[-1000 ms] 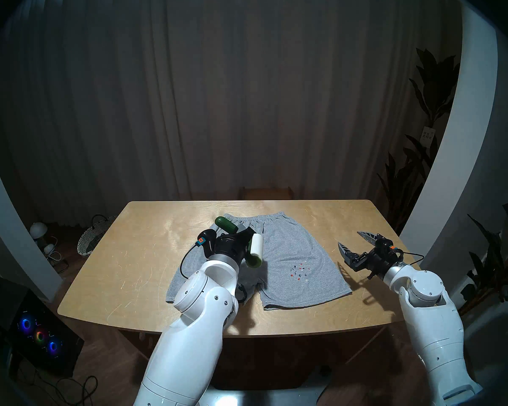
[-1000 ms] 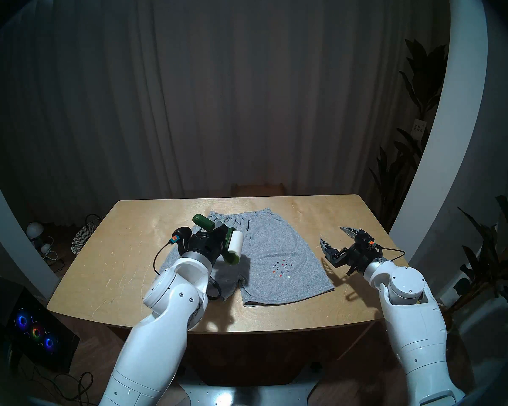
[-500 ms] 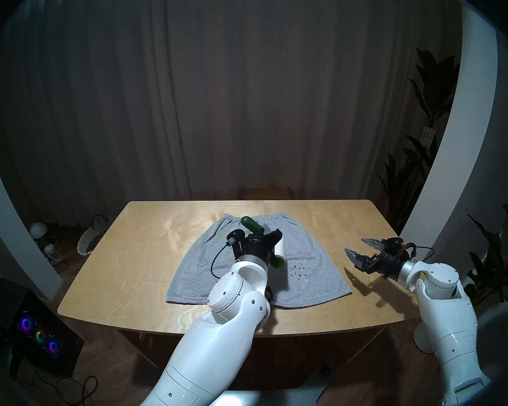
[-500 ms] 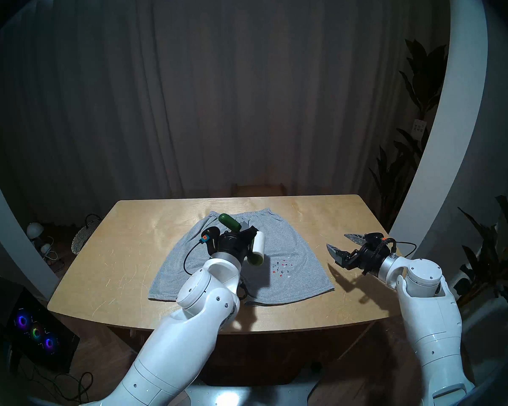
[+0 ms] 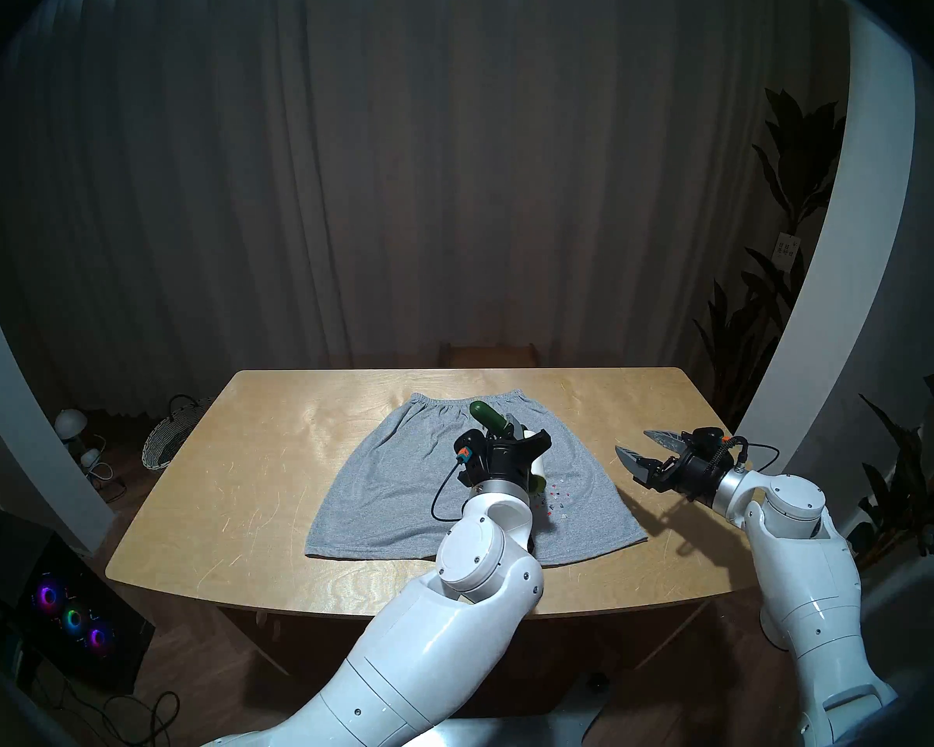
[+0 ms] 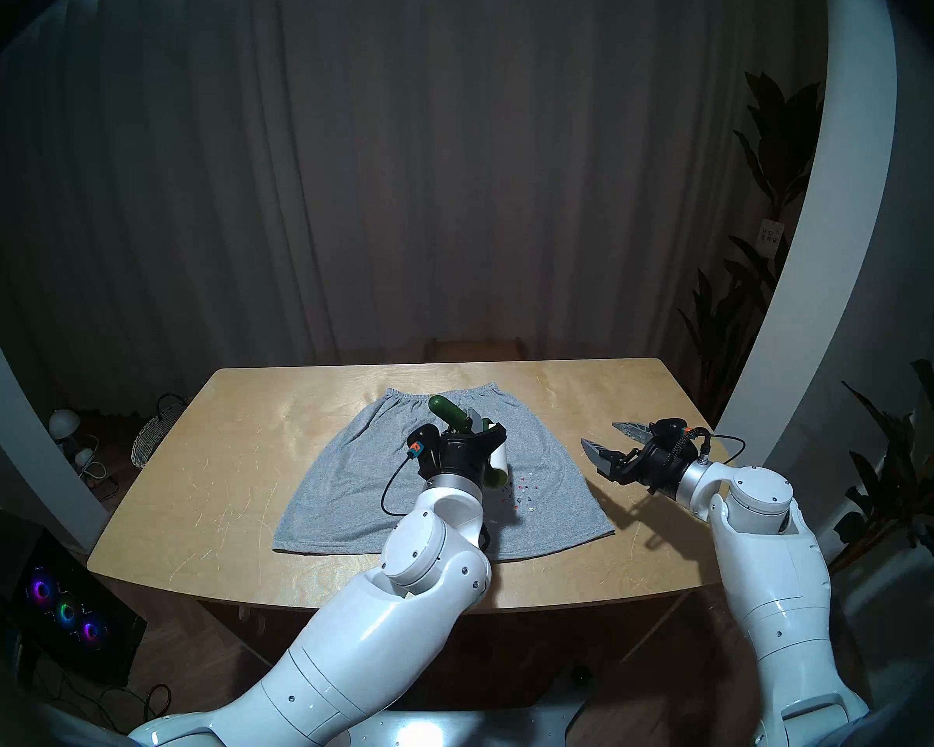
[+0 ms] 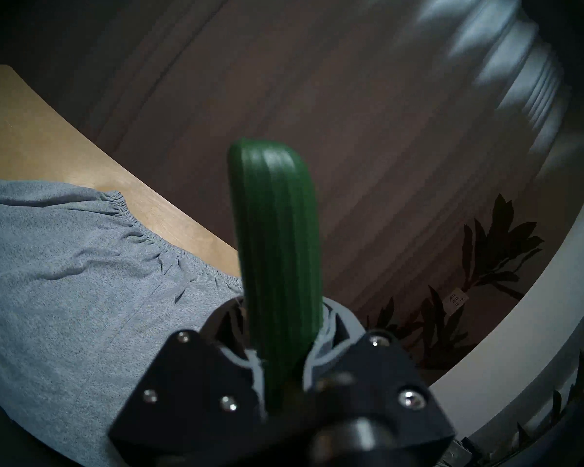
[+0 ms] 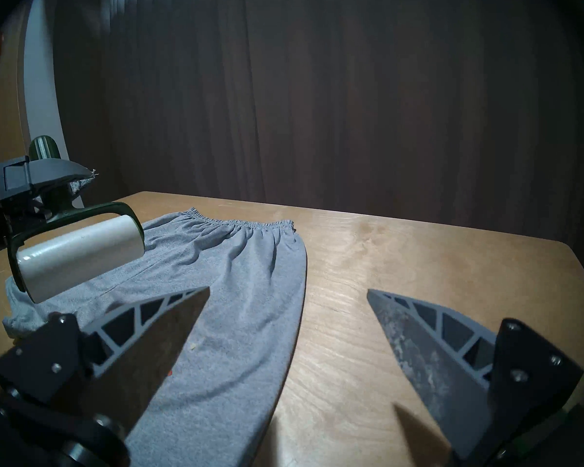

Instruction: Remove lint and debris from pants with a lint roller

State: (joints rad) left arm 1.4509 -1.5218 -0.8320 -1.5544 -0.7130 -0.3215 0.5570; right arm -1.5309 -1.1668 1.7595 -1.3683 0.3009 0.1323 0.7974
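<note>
Grey shorts [image 5: 400,487] lie flat on the wooden table [image 5: 249,487], waistband at the far side; they also show in the other views [image 6: 346,487] [image 7: 64,287] [image 8: 250,287]. A cluster of red, black and white specks [image 5: 557,500] [image 6: 523,491] sits on the shorts' right leg. My left gripper [image 5: 510,432] [image 6: 474,425] [image 7: 284,338] is shut on the lint roller's dark green handle [image 5: 487,417] [image 7: 277,254]. The white roll [image 6: 500,457] [image 8: 81,254] hangs low over the cloth, just left of the specks. My right gripper [image 5: 633,442] [image 6: 599,433] [image 8: 288,289] is open and empty beside the shorts' right edge.
A wicker basket [image 5: 165,438] and small lamps stand on the floor at the left. A computer with coloured fans [image 5: 71,616] is at the lower left. Plants [image 5: 777,325] stand at the right. A wooden stool [image 5: 489,352] is behind the table, before a curtain.
My left arm has carried the roller to the right across the shorts, up to the specks. My right gripper, still open, has turned and moved a little left toward the shorts' edge.
</note>
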